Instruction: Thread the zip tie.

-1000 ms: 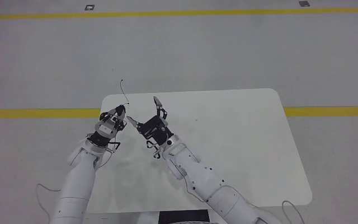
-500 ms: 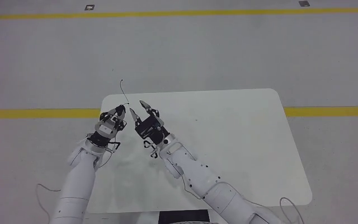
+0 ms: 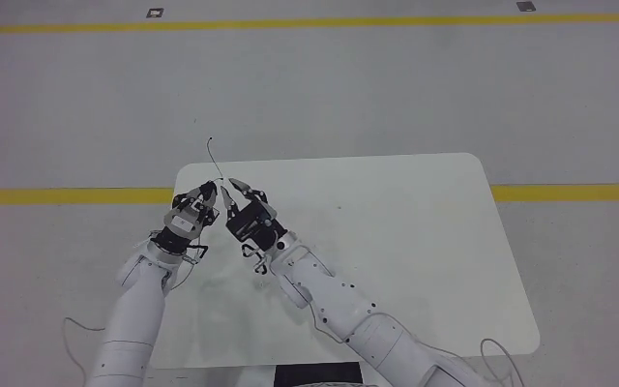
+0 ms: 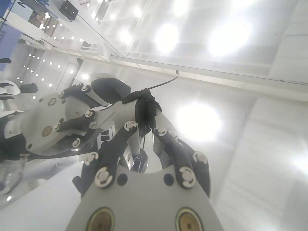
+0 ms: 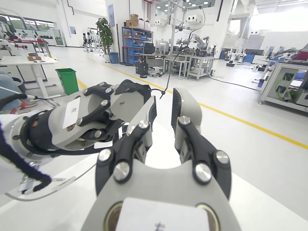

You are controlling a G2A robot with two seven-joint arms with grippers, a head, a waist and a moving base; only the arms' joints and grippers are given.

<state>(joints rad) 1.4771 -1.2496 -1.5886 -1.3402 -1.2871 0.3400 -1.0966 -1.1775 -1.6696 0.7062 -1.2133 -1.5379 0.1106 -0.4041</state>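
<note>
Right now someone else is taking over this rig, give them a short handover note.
Left hand: shut on the zip tie, held over the far left corner of the table, with the tail sticking up free.
Right hand: open, close beside the left hand, tie not gripped.
Done: tie picked up.
Left: grip the free tail and thread it.

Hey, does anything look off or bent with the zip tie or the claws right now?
Nothing is spilled or broken. One oddity: the zip tie, pinched in the shut left claw, has a bowed free tail ending in a small hook rather than running straight. The open right claw is close beside it.
</note>
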